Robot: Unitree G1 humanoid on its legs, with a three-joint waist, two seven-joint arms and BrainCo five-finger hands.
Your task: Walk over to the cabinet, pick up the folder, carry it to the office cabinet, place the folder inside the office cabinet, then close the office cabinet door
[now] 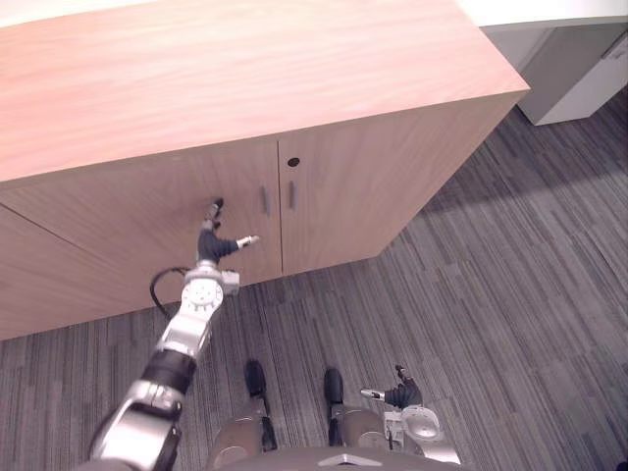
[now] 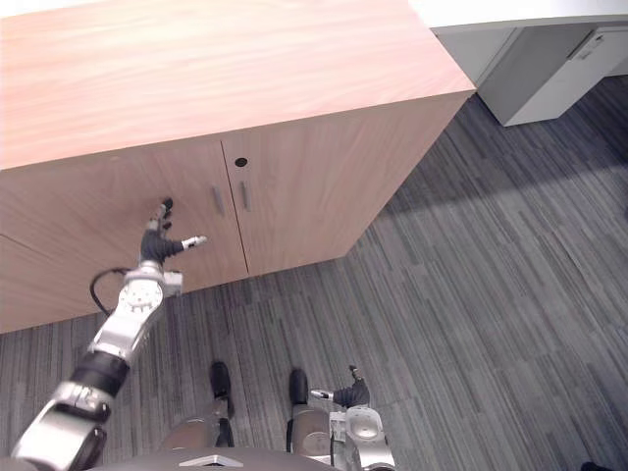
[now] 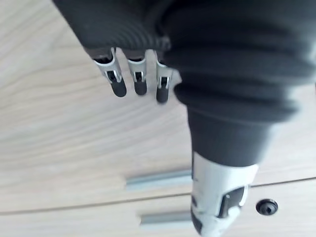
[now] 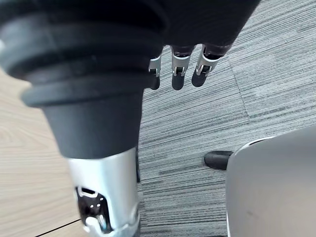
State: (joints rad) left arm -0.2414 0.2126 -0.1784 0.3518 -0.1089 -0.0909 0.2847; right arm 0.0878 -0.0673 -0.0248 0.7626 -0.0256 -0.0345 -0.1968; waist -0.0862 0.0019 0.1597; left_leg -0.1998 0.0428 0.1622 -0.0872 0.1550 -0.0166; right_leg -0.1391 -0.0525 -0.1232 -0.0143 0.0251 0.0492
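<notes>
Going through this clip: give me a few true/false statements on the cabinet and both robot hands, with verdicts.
1. Both doors of the wooden cabinet are shut. True.
2. The left robot hand holds a folder. False: it is open and empty, raised in front of the left door, beside the handles.
3. The right robot hand hangs low over the carpet, open and empty. True.
4. The keyhole sits on the left door. False: it is on the right door, above that door's handle.
</notes>
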